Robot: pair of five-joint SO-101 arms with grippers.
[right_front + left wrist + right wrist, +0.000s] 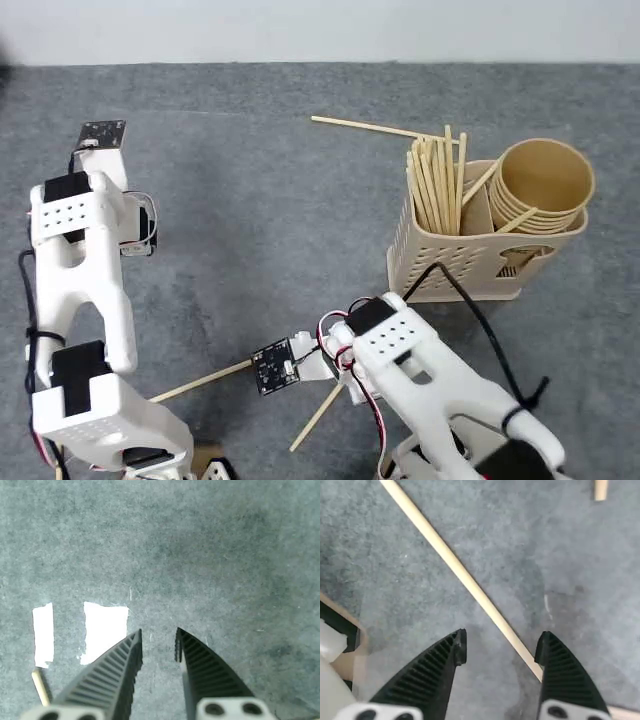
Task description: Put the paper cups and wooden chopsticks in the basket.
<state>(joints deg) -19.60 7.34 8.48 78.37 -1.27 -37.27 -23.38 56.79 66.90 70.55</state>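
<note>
The cream basket (455, 270) stands at the right, holding a bundle of wooden chopsticks (435, 185) and a tilted stack of paper cups (545, 185). One loose chopstick (370, 126) lies just behind the basket. Another chopstick (200, 382) lies at the front, and in the right wrist view this chopstick (465, 577) runs between the fingers of my open right gripper (502, 640), its end close to one fingertip (547, 642). A third chopstick (318, 418) lies beside the right arm. My left gripper (157, 632) hangs over bare mat at the far left, slightly open and holding nothing.
Grey mat (260, 200) covers the table. Two white tape patches (105, 630) lie under the left gripper, with a chopstick end (40, 685) beside them. The right arm's black cable (480, 320) runs past the basket's front. Another chopstick end (601, 489) shows farther off.
</note>
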